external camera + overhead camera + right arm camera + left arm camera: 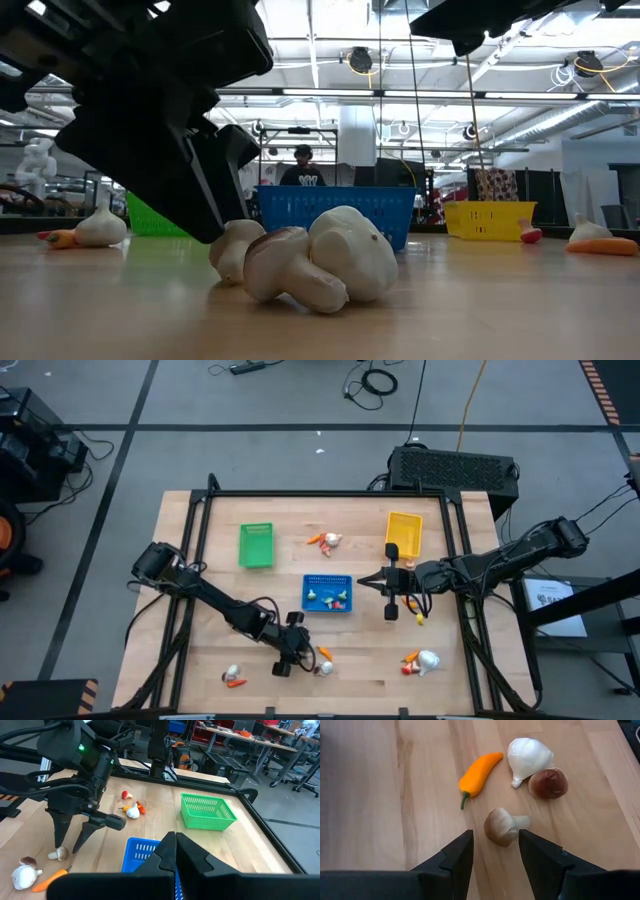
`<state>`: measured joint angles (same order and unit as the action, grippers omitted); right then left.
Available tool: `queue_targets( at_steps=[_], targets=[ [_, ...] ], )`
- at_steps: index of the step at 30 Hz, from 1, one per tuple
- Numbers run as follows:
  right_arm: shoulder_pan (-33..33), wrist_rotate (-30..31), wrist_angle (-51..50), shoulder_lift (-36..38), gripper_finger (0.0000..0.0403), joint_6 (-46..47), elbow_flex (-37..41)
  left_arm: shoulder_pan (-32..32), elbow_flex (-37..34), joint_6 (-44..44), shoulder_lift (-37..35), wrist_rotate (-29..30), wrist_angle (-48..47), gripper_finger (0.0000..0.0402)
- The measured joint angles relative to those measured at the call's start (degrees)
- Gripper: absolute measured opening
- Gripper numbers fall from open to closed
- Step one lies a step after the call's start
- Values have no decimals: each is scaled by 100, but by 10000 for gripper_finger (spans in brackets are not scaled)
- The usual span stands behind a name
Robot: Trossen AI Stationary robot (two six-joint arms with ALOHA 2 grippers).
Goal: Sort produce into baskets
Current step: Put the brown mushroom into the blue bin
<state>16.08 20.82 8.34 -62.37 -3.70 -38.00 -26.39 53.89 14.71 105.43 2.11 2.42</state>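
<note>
Wooden table [200, 660] seen from above, w/ three baskets: green basket [256, 546] at the far left, yellow basket [404, 531] at the far right, blue basket [328, 593] in the middle, nearer the front.

Left gripper [495, 851] is low over the front of the table, left of centre, fingers apart at a medium gap and holding nothing. A small brown mushroom [503, 826] lies on the wood just ahead of the fingertips, roughly in line w/ the gap, not touching either finger. It lies on its side, long axis across the gap, cap toward one finger, pale stem toward the other.

Just beyond it: a white garlic bulb [528, 756], tip toward the gripper; a second mushroom [549, 783] touching the garlic; an orange pepper [479, 773] lying at a slant, green stem end toward the gripper.

Right gripper [171, 841] hangs between the blue and yellow baskets, fingers pressed together, empty.
</note>
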Motion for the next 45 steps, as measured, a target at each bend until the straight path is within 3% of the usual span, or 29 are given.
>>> queue_targets(
  at_steps=[28,37,45],
  targets=[
    [-1,2,0,0,0,-17,0,17,0,-62,0,8,-42,163],
    [-2,2,0,0,0,-16,0,17,0,-212,0,2,1,114],
    [-2,2,0,0,0,-17,0,17,0,-356,0,2,15,94]
  ],
)
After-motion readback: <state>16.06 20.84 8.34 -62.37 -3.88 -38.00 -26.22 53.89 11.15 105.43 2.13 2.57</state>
